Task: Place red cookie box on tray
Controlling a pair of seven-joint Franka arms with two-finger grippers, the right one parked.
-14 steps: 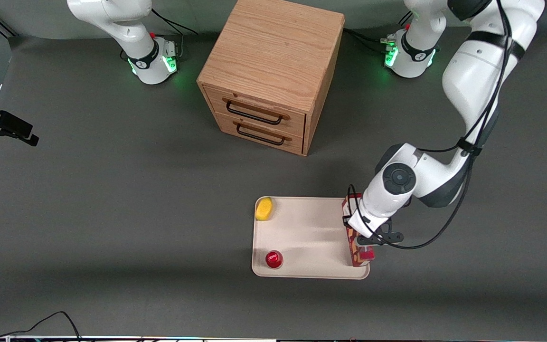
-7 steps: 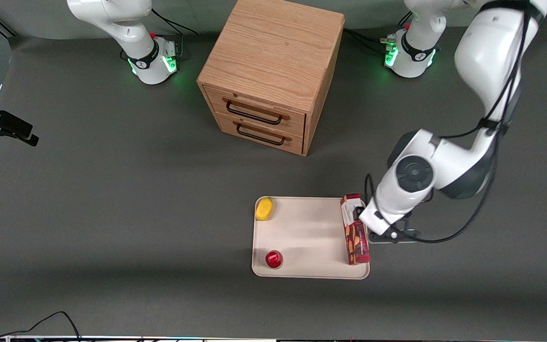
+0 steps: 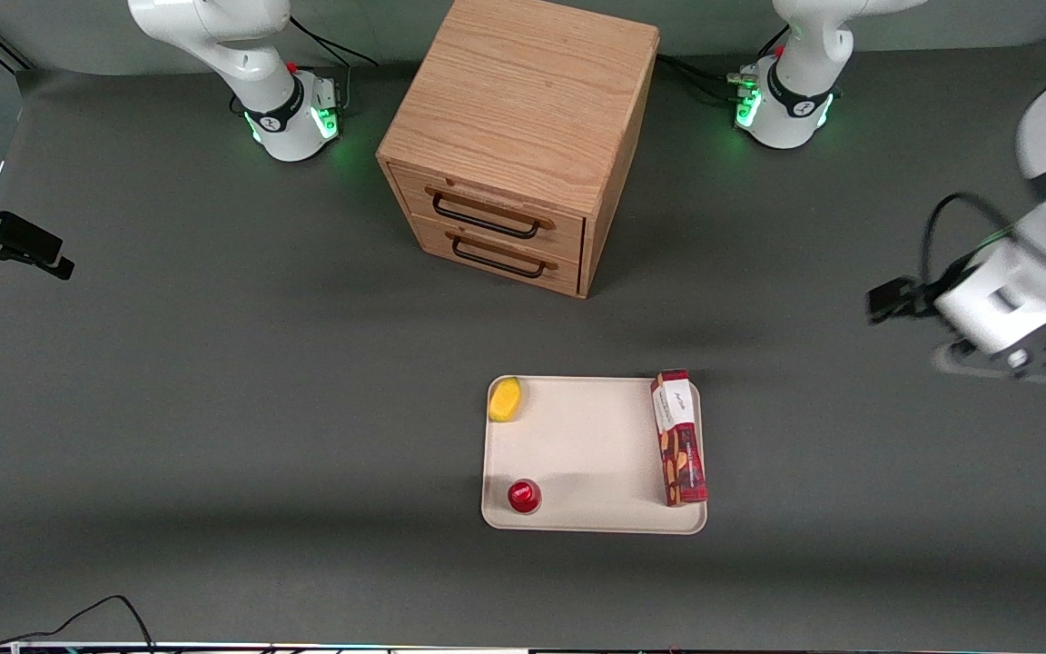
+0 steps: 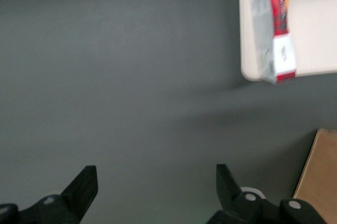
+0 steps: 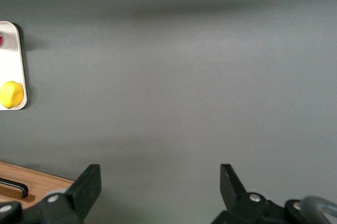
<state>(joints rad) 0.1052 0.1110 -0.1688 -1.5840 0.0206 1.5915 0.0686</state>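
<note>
The placing step is judged complete. The red cookie box [image 3: 678, 437] is seen lying flat on the tray [image 3: 577, 454], along the tray's edge toward the working arm's end of the table, with its white label end pointing to 12 o'clock in the front view. The gripper [image 4: 157, 195] is held wide open and empty over bare table, well apart from the tray, at about 2 o'clock from the box in the front view, where it shows blurred [image 3: 886, 300].

On the tray a yellow object [image 3: 506, 400] is seen at about 10 o'clock from the tray's middle and a small red-topped can [image 3: 524, 496] at about 7 o'clock. A wooden drawer cabinet [image 3: 518, 145] stands at 12 o'clock from the tray.

Nothing more is judged to be called for except that the arm be parked clear of the tray.

Half a second ago the gripper was just beside the box; now it is withdrawn far sideways, while the box is unchanged in place.
</note>
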